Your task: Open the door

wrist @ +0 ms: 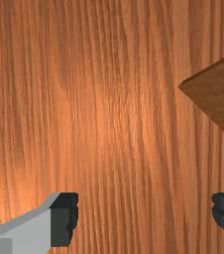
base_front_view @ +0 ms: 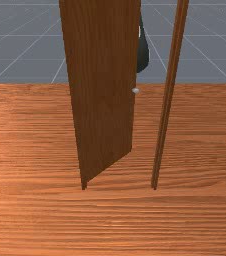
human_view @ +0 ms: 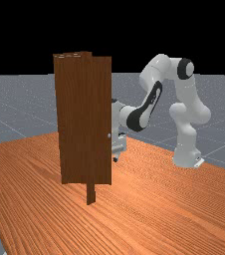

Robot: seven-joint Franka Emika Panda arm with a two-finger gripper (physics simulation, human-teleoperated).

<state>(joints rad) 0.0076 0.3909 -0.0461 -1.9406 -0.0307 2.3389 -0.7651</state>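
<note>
The brown door (base_front_view: pixel 102 90) stands ajar in the front view, swung from the left post toward the arm's side. Its pale knob (base_front_view: pixel 135 90) sits at the free edge. In the far view my gripper (human_view: pixel 116 158) is low beside the right edge of the door (human_view: pixel 84 119), partly hidden by it, near the knob (human_view: pixel 109 135). The wrist view has my gripper (wrist: pixel 144 218) open, its fingers wide apart with nothing between them; a corner of brown wood (wrist: pixel 215 92) lies beyond them, off to one side.
The frame's other post (base_front_view: pixel 167 100) rises at the front view's right, with a gap between it and the door's free edge. A dark part of the arm (base_front_view: pixel 143 57) shows behind the door. The wooden table (human_view: pixel 149 199) extends around the frame.
</note>
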